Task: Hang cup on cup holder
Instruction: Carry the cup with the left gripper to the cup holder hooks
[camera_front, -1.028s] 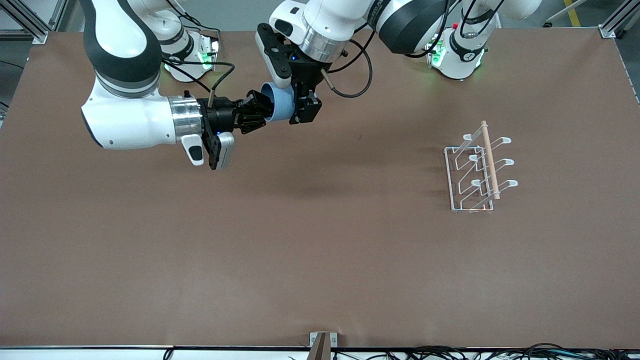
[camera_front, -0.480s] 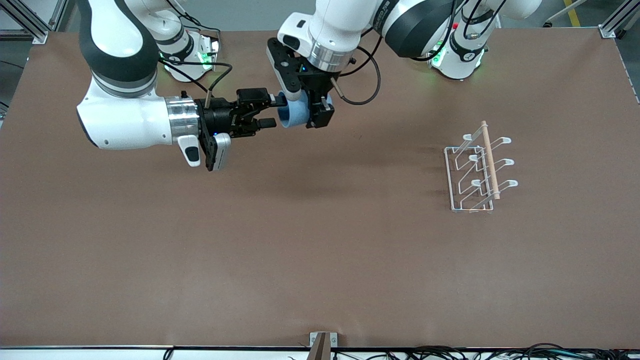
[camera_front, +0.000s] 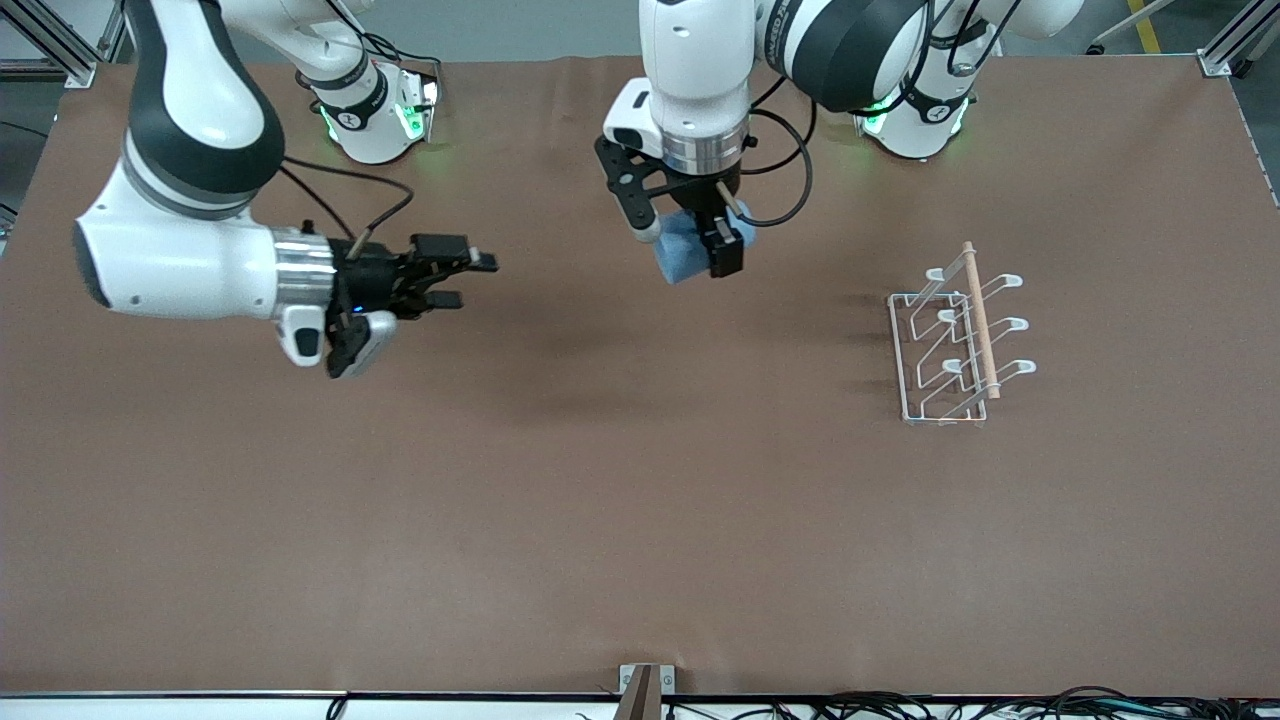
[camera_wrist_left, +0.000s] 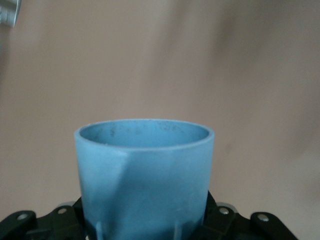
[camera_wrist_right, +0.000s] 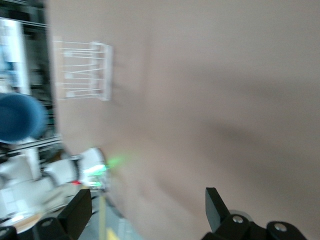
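Observation:
The light-blue cup (camera_front: 676, 260) hangs above the table with my left gripper (camera_front: 692, 250) shut on it. In the left wrist view the cup (camera_wrist_left: 145, 175) fills the space between the jaws, its open mouth pointing away from the wrist. My right gripper (camera_front: 470, 280) is open and holds nothing, over the table toward the right arm's end and apart from the cup. Its fingers (camera_wrist_right: 80, 210) stand wide apart in the right wrist view. The white wire cup holder (camera_front: 955, 345) with its wooden rod stands toward the left arm's end. The right wrist view shows the cup holder (camera_wrist_right: 82, 70) and the cup (camera_wrist_right: 20, 117) far off.
The brown table (camera_front: 640, 500) lies bare between the arms and the front edge. A small metal bracket (camera_front: 645, 680) sits at the middle of the front edge. Both arm bases (camera_front: 375, 110) stand along the table's back edge.
My right gripper opened, let go of the cup and drew back toward the right arm's end. My left gripper carried the cup toward the cup holder's end.

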